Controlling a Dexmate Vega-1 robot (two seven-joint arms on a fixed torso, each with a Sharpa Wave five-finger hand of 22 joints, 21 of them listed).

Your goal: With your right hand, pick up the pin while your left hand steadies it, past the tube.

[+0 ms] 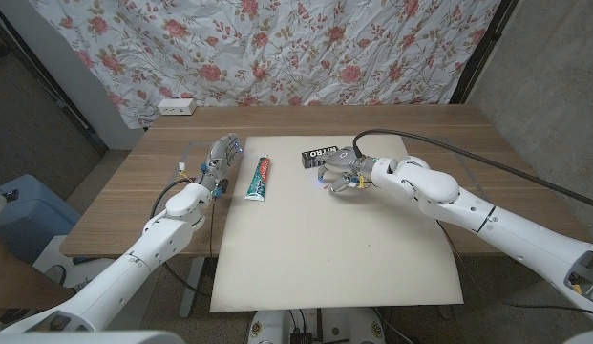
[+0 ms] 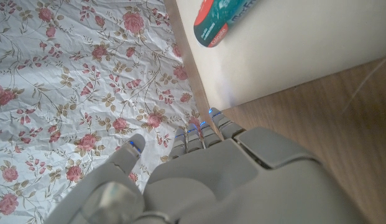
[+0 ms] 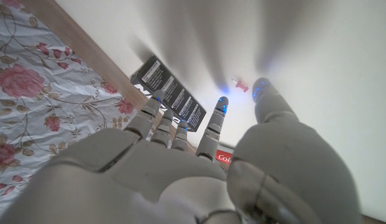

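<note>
Right hand (image 1: 339, 176) hovers empty over the mat (image 1: 306, 248), fingers spread above the pin (image 3: 240, 85), right of the tube (image 1: 260, 179) and near the box (image 1: 320, 153). Left hand (image 1: 218, 164), empty, stands well apart, so the tiny pin may skid or slip out of a pinch.

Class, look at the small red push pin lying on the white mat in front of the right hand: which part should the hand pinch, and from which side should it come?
Pinch the small red push pin by its wider plastic head, coming down from above with the right hand. It appears to lie on its side on the white mat, so its head probably offers the only real grip.
</note>
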